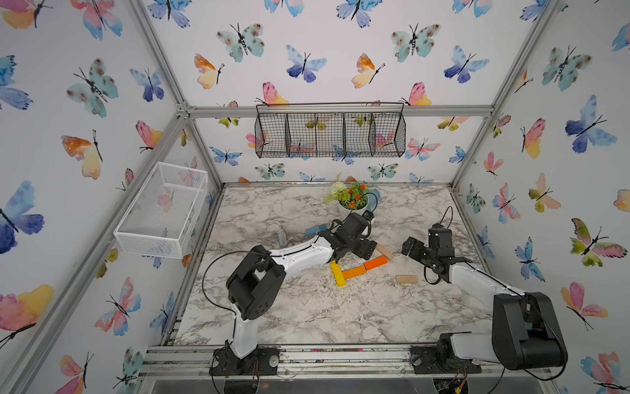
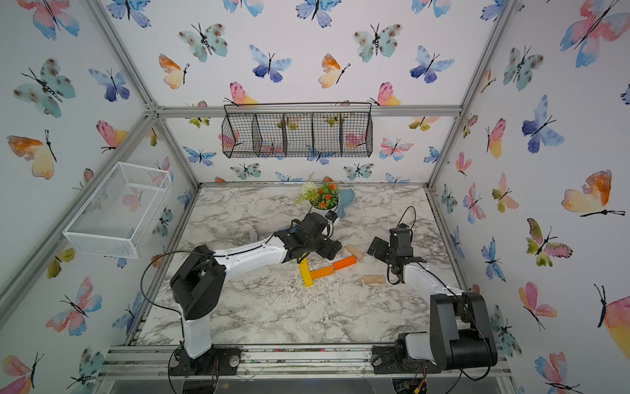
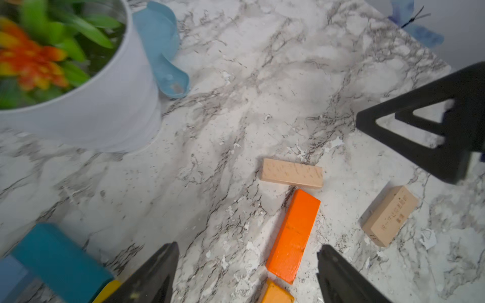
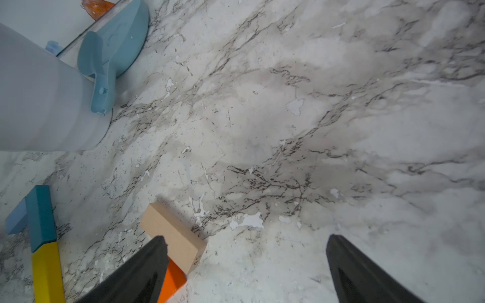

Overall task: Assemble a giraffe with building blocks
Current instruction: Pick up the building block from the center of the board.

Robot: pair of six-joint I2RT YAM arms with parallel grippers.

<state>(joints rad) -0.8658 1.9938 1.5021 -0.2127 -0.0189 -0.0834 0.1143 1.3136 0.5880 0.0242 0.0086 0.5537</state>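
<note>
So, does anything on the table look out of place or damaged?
One plain-wood rectangular bar with printed lettering lies alone, apart from the orange wooden bar of the figure. The marble-pattern tabletop is chipped, with white flakes scattered around the bars.

Eight blocks (image 3: pixel 294 233), two baskets (image 1: pixel 330 134), one pot (image 3: pixel 105 112)

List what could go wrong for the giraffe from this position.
1. The open left gripper hangs over the orange block; a skewed closing might twist it out of line.
2. A finger of the open right gripper sits by the wood block; moving in could nudge it.
3. The left arm is near the pot; a swing may bump it.
</note>
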